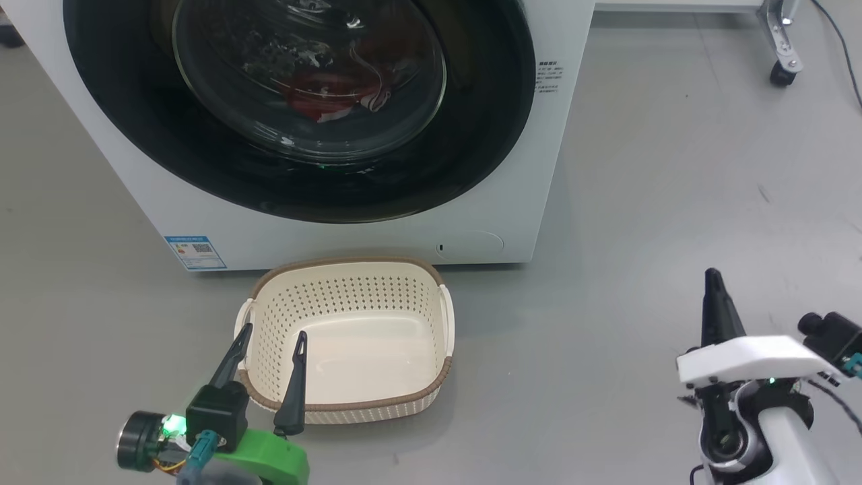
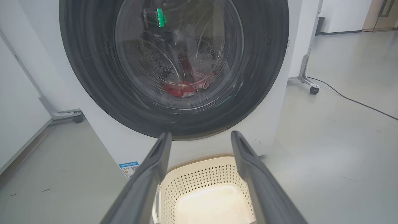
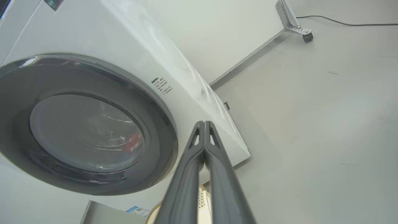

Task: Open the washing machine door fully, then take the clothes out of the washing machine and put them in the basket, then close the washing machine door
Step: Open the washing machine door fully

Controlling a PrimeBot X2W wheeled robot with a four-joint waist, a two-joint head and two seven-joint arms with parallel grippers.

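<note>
The white washing machine [image 1: 377, 229] fills the top of the head view, its round black door [image 1: 465, 141] closed flat against the front. Through the door's glass window I see the red clothes [image 1: 330, 87] lying in the drum, also visible as red clothes [image 2: 183, 87] in the left wrist view. The cream basket [image 1: 431, 316] stands empty on the floor just before the machine. My left gripper [image 1: 273, 333] hovers open over the basket's near left rim. My right gripper [image 1: 714, 276] is shut with nothing in it, low at the right, well clear of the machine.
Grey floor [image 1: 640, 202] spreads to the right of the machine. A wheeled metal frame leg [image 1: 781, 47] and a black cable [image 1: 838, 47] lie at the far right. Another castered leg [image 2: 67, 115] stands left of the machine beside a white wall panel.
</note>
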